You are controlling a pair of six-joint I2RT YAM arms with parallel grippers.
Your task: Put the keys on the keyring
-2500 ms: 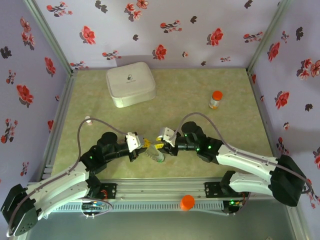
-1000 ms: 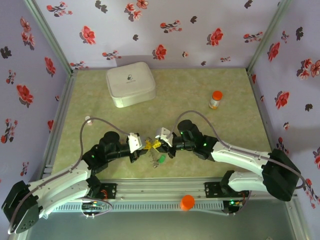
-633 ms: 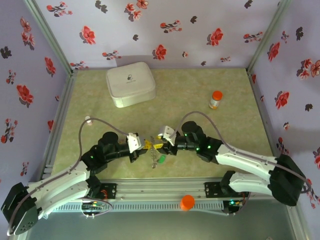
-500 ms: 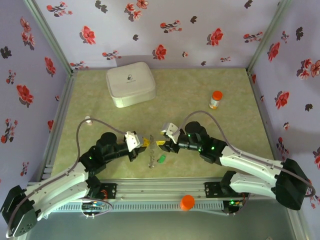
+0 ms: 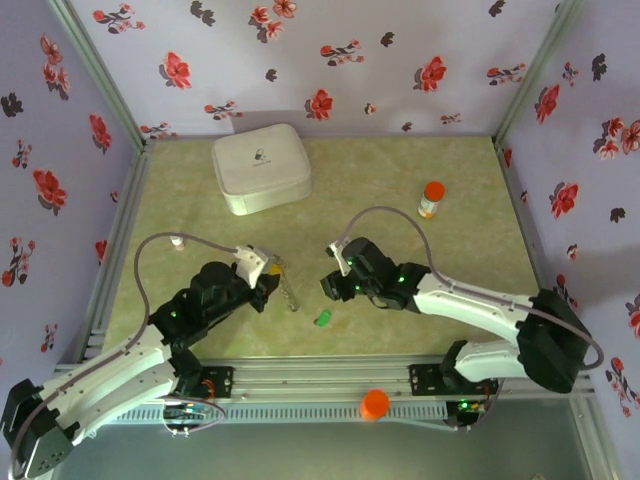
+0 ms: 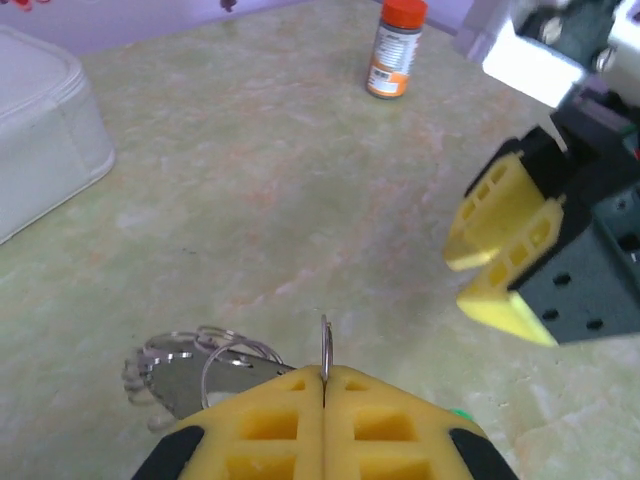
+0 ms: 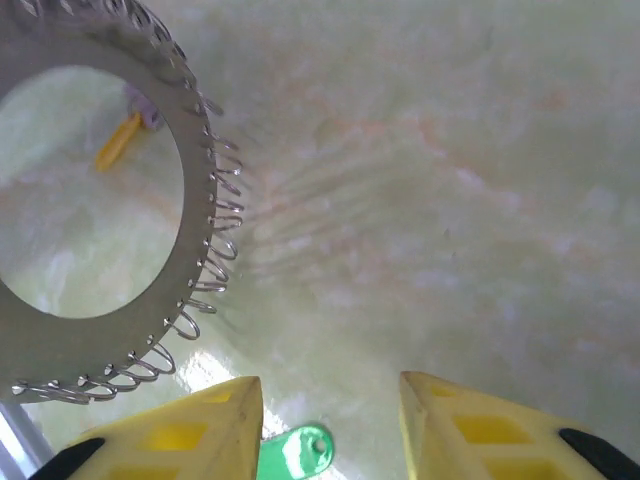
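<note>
My left gripper (image 5: 270, 275) is shut on the keyring (image 5: 290, 295), a flat grey ring with a rim of small wire loops that hangs down from the fingertips. In the left wrist view the yellow pads (image 6: 325, 372) pinch a thin wire loop edge-on. The green key (image 5: 322, 318) lies loose on the table. My right gripper (image 5: 328, 288) hovers just above it, open and empty, and the green key (image 7: 300, 452) shows between its fingers. Through the hole of the keyring (image 7: 110, 340) I see the yellow-orange key (image 7: 118, 142); I cannot tell whether it hangs on the ring.
A white rounded box (image 5: 260, 168) stands at the back left of the green table (image 5: 400, 170). An orange-capped bottle (image 5: 431, 199) stands at the back right. The right gripper's yellow fingers (image 6: 505, 245) are close ahead of my left gripper.
The right gripper has opened and drawn back from the ring, and the green key now lies free on the table. The left gripper has carried the keyring back and to the left.
</note>
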